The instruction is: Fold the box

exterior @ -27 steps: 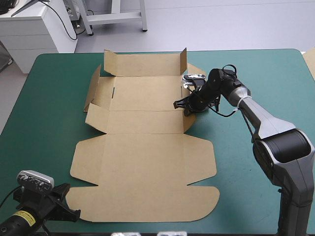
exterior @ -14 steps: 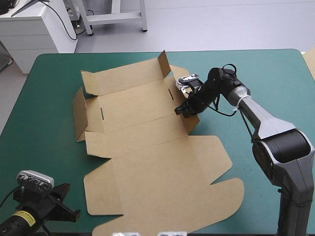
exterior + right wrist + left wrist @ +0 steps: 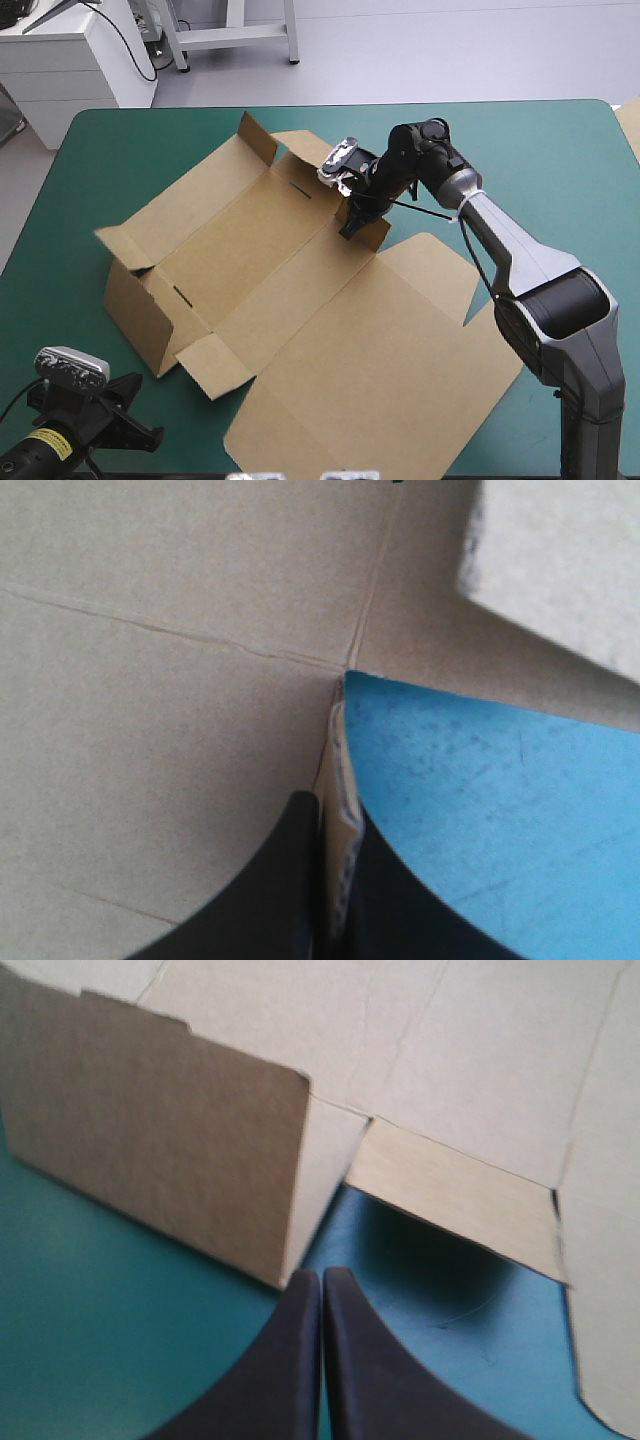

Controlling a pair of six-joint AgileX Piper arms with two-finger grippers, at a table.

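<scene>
High view — box (image 3: 350,350) on teal-green cover (image 3: 560,160)

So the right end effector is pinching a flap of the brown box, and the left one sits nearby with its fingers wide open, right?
Not quite. The left end effector is shut, fingers meeting in a point, as the left wrist view shows. The rest stands: the right end effector pinches a flap of the brown box.

The box (image 3: 330,330) lies askew on the table (image 3: 560,160), right gripper (image 3: 349,226) at its far flap.
</scene>
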